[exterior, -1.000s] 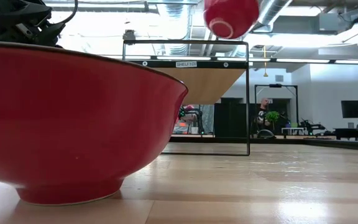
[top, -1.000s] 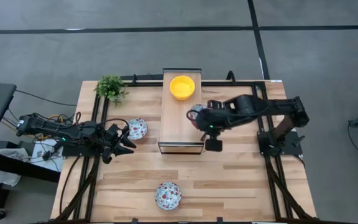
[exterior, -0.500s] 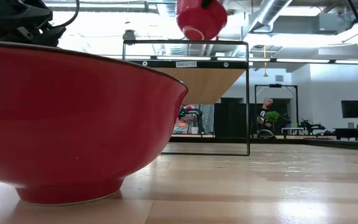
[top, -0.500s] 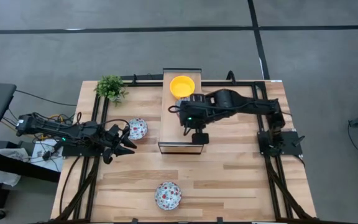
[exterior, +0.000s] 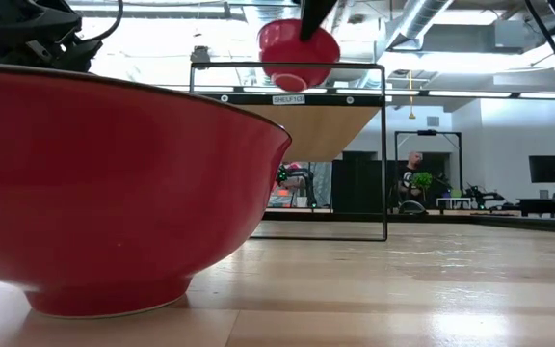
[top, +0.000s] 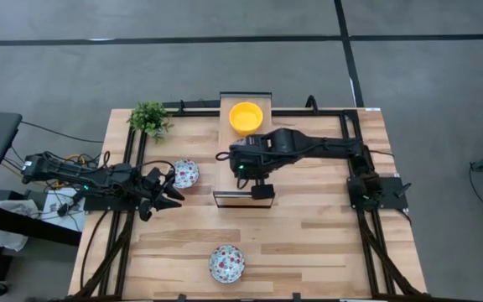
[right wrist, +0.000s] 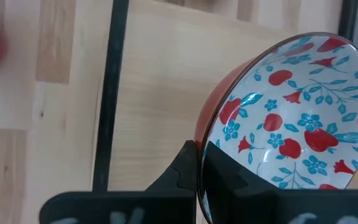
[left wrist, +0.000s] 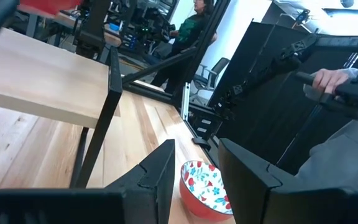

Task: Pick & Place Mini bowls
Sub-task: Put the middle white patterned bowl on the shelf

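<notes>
A white mini bowl with red-and-blue flowers and a red outside (right wrist: 291, 118) is in my right gripper (right wrist: 201, 155), held over the raised wooden shelf (top: 229, 180). In the low view this bowl (exterior: 299, 53) hangs just above the shelf top. A yellow mini bowl (top: 246, 117) sits on the shelf's far end. A second floral bowl (top: 185, 174) stands on the table just ahead of my open left gripper (top: 170, 186). A third floral bowl stands near the table's near edge; in the left wrist view this bowl (left wrist: 205, 186) shows beyond the open fingers. My right gripper holds the floral bowl by its rim (right wrist: 199, 140), one finger inside the bowl and one on the red outer wall. The bowl is lifted clear above the shelf and sits nearly upright in the low view.
A small green potted plant (top: 149, 117) stands at the far left corner of the table. The shelf's black frame (exterior: 385, 154) rises from the table's middle. The third floral bowl's red outer wall (exterior: 114, 193) fills the left of the low view. A person's hand (left wrist: 328, 78) shows beyond the table.
My right gripper has carried the floral bowl toward the table's left, across the shelf top, and somewhat down. The bowl, tipped a second ago, now sits closer to level above the shelf.
</notes>
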